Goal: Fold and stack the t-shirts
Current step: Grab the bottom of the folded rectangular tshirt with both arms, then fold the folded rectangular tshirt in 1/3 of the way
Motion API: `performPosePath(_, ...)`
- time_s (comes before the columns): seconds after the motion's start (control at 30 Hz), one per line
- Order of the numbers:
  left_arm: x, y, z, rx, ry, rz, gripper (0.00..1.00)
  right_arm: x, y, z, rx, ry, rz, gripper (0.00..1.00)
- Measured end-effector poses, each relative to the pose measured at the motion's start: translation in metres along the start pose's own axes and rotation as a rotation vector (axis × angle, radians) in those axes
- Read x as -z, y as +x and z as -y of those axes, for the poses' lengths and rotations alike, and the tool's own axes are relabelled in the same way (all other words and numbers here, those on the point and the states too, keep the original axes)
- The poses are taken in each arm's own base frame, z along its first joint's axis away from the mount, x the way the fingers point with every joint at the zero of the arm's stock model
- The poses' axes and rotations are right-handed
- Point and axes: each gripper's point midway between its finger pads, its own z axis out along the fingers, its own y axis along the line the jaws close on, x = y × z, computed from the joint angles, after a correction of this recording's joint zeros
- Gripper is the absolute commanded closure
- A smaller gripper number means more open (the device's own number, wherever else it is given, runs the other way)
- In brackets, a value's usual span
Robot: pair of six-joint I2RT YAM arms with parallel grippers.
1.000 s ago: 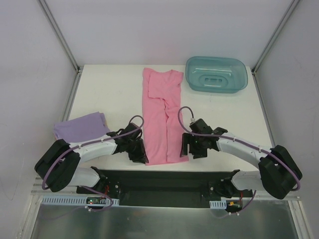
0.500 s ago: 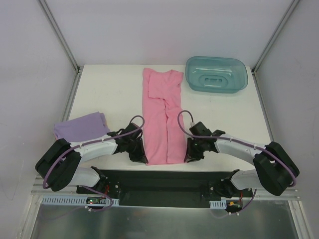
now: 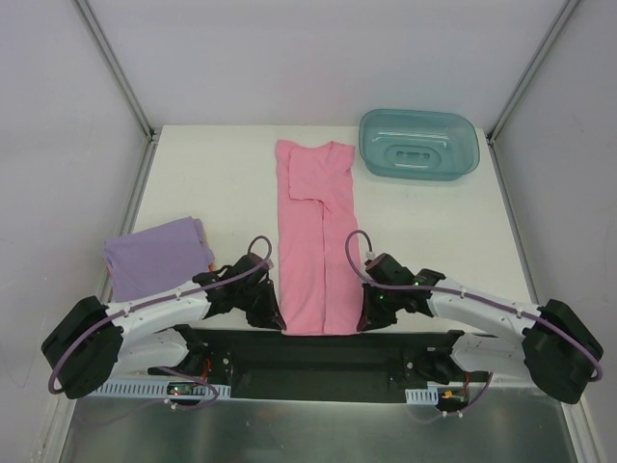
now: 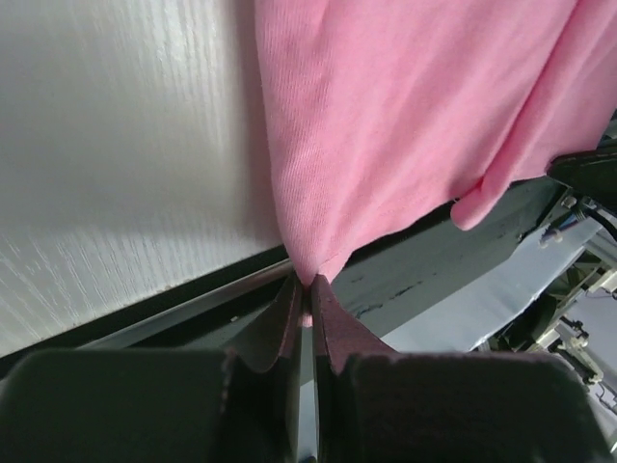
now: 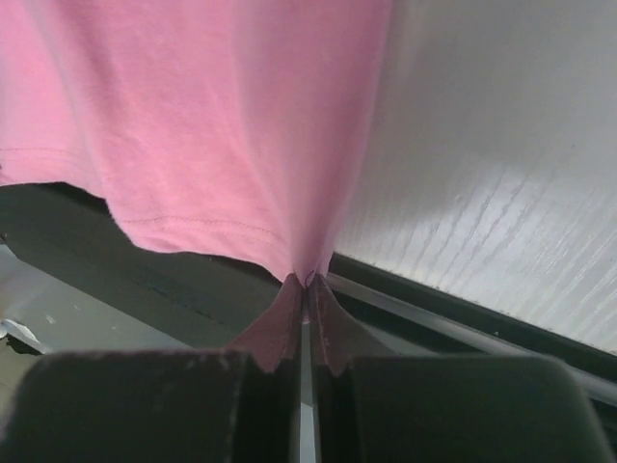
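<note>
Left fingers (image 4: 307, 301) are pressed together on the near-left hem corner of the bubblegum pink cotton t-shirt (image 3: 314, 241); the cloth is puckering into a point between them. Right fingers (image 5: 307, 294) are likewise pinched tight on the near-right hem corner, with the stitched hem line sagging just beside the pinch.

Change over the last second: the right gripper (image 3: 371, 313) was standing beside the hem with nothing in it, and is now down at the corner and gripping. The left gripper (image 3: 273, 313) has slid toward the near edge. The near hem of the pink shirt is now reaching slightly farther toward the arm bases and hanging past the rim of the white bench (image 3: 207, 178).

The pink shirt is lying as a long narrow strip, sides already folded in, collar toward the far wall.

The pale lavender purple folded t-shirt (image 3: 157, 253) is sitting to the left of the pink shirt, well apart. The translucent teal plastic tub (image 3: 417, 143) is sitting just right of the pink collar.

Judgement: both corners are secured, so the lengthwise fold, hem carried to collar, is probably next. Stacking is not yet done.
</note>
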Motion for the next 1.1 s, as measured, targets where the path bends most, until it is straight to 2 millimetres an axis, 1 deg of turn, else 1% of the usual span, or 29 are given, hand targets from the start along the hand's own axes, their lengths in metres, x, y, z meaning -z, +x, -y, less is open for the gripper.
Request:
performPosePath(0.1,0.006,0.003,0.005,-0.013,0.033,0.011,1.00,0.007,0.002,-0.001,0.019,-0.002,0.019,0.99)
performPosePath(0.23,0.013,0.000,0.014,-0.030,0.077,0.041,1.00,0.014,-0.003,-0.003,0.032,0.009,0.043,0.99)
performPosePath(0.3,0.016,-0.002,0.018,-0.034,0.082,0.052,1.00,0.021,-0.010,-0.007,0.056,0.012,0.064,0.99)
performPosePath(0.37,0.021,-0.011,0.026,-0.040,0.088,0.078,1.00,0.029,-0.021,-0.013,0.089,0.031,0.091,0.99)
performPosePath(0.4,0.023,-0.016,0.029,-0.036,0.089,0.091,1.00,0.034,-0.028,-0.018,0.107,0.038,0.107,0.99)
performPosePath(0.53,0.034,-0.049,0.044,-0.023,0.095,0.175,1.00,0.052,-0.063,-0.041,0.179,0.042,0.198,0.99)
performPosePath(0.6,0.039,-0.064,0.053,-0.035,0.094,0.204,1.00,0.060,-0.083,-0.046,0.197,0.055,0.246,0.99)
performPosePath(0.77,0.049,-0.105,0.072,-0.058,0.093,0.276,1.00,0.073,-0.130,-0.045,0.193,0.109,0.323,0.99)
performPosePath(0.87,0.052,-0.127,0.075,-0.061,0.074,0.312,1.00,0.079,-0.154,-0.044,0.196,0.135,0.353,0.99)
performPosePath(0.97,0.054,-0.149,0.076,-0.056,0.054,0.340,1.00,0.083,-0.181,-0.049,0.205,0.147,0.374,0.99)
performPosePath(1.03,0.055,-0.162,0.076,-0.053,0.043,0.354,1.00,0.084,-0.200,-0.050,0.208,0.153,0.383,0.99)
performPosePath(1.1,0.057,-0.178,0.078,-0.053,0.034,0.368,1.00,0.083,-0.213,-0.050,0.206,0.152,0.380,0.99)
